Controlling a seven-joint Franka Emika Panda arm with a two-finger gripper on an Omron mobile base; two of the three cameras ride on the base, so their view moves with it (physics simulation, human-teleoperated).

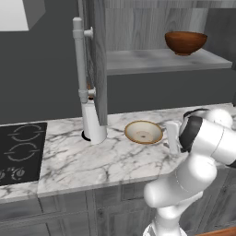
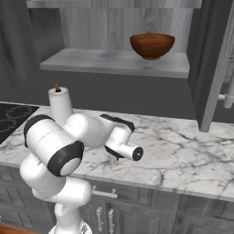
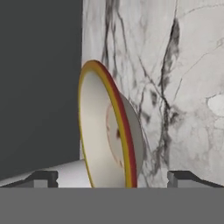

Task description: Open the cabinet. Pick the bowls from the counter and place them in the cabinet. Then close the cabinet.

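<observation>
**Ana:** Closest to the lens is the cream bowl [image 3: 109, 135], its tan rim right between the robot's two dark fingertips [image 3: 43, 178]. Its hand [image 3: 113, 178] stands wide open, holding nothing

**Ben:** So this bowl is the one left to fetch. Where does it sit?

**Ana:** On the counter [image 1: 92, 161], just beside the hand [image 1: 173, 138] and near the white bottle [image 1: 93, 122] that stands by the open cabinet door's [image 1: 97, 60] lower edge. The reddish-brown bowl [image 1: 185, 42] is already on the cabinet shelf [image 1: 152, 61], above the cream bowl and towards the arm's side

**Ben:** How should it take hold?

**Ana:** By my reading, one finger should go inside the rim and one outside, then close on the wall; the bowl is shallow, so a grip too high could slip off the lip. Lift straight before swinging up to the shelf

**Ben:** And the room?

**Ana:** White marble with grey veins, a black cooktop [image 1: 20, 154] well beyond the bottle from the cream bowl, dark grey wall behind, grey drawer fronts [image 1: 69, 207] under the counter
</observation>
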